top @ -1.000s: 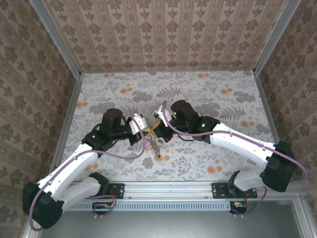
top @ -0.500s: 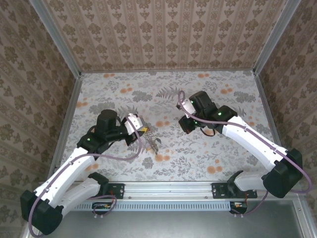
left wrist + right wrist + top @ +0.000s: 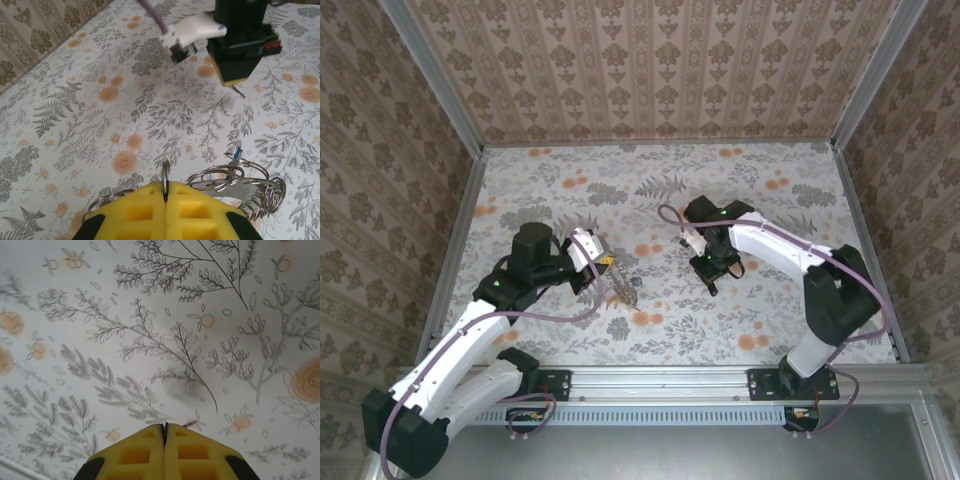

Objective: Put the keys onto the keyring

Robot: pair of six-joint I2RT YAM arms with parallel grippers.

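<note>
The keyring (image 3: 220,177) is a bundle of thin silvery rings with a flat metal piece, hanging just above the flowered table. My left gripper (image 3: 165,192) is shut on one ring (image 3: 165,172), which stands on edge between the yellow pads. From above, the bundle (image 3: 625,292) dangles below the left gripper (image 3: 605,265). My right gripper (image 3: 712,283) hovers to the right, apart from the keyring, shut. A thin metal tip (image 3: 189,424) pokes out beside its pads (image 3: 150,452); it looks like a key blade, its head hidden. A blue bit (image 3: 236,152) sits among the rings.
The flowered table (image 3: 770,320) is walled by patterned panels at the back and both sides. A metal rail (image 3: 660,380) runs along the near edge. The right gripper's body (image 3: 240,40) and purple cable (image 3: 150,12) fill the space ahead of the left gripper.
The right arm drew back from the keyring to the right and turned its gripper downward. The left arm shifted slightly and still holds the ring.
</note>
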